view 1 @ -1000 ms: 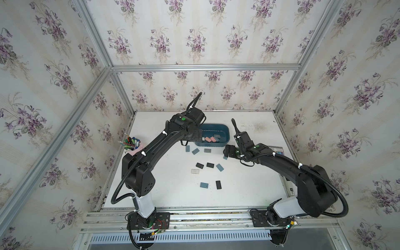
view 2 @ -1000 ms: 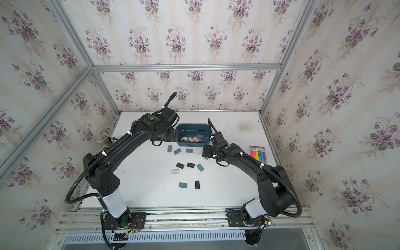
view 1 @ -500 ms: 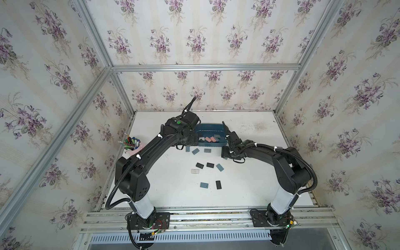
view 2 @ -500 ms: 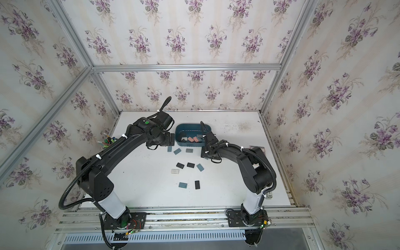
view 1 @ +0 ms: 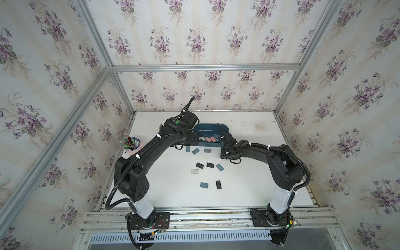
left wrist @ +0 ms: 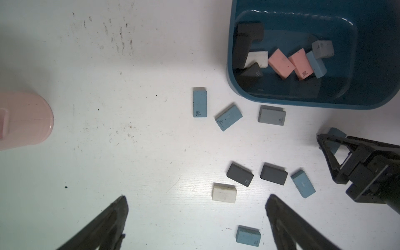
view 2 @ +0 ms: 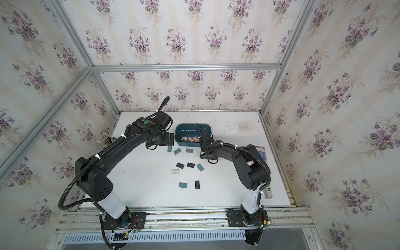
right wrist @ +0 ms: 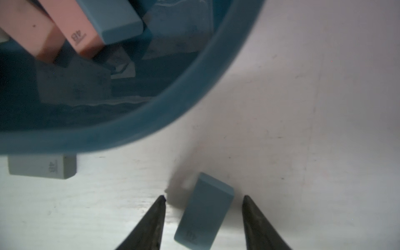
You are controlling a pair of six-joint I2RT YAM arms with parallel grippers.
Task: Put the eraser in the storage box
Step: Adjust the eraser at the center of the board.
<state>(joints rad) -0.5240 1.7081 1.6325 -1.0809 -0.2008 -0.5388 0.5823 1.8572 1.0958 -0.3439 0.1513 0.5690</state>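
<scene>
Jaws of the right gripper (right wrist: 203, 198) have narrowed since a second ago and now straddle the blue eraser (right wrist: 204, 214), a gap either side, nothing gripped yet; the storage box (right wrist: 151, 121) sits just beyond their tips. Left gripper (left wrist: 197, 198) hangs wide open, empty. A grasp seems imminent.

A pink pen cup (view 1: 134, 149) is standing at the left edge of the white desk (view 1: 173, 194), left of centre in a top view, with coloured pens (view 1: 129, 141) sticking out of it. A pack with coloured stripes (view 2: 262, 152) is lying at the desk's right edge, partly hidden. Lower right, a small dark-and-white item (view 2: 269, 193) is lying by the rail; too small to identify. Grey scuff marks (view 1: 259, 126) are showing on the desk's upper right. Floral wallpaper (view 1: 194, 32) and an aluminium frame (view 1: 205, 67) are enclosing the cell.
</scene>
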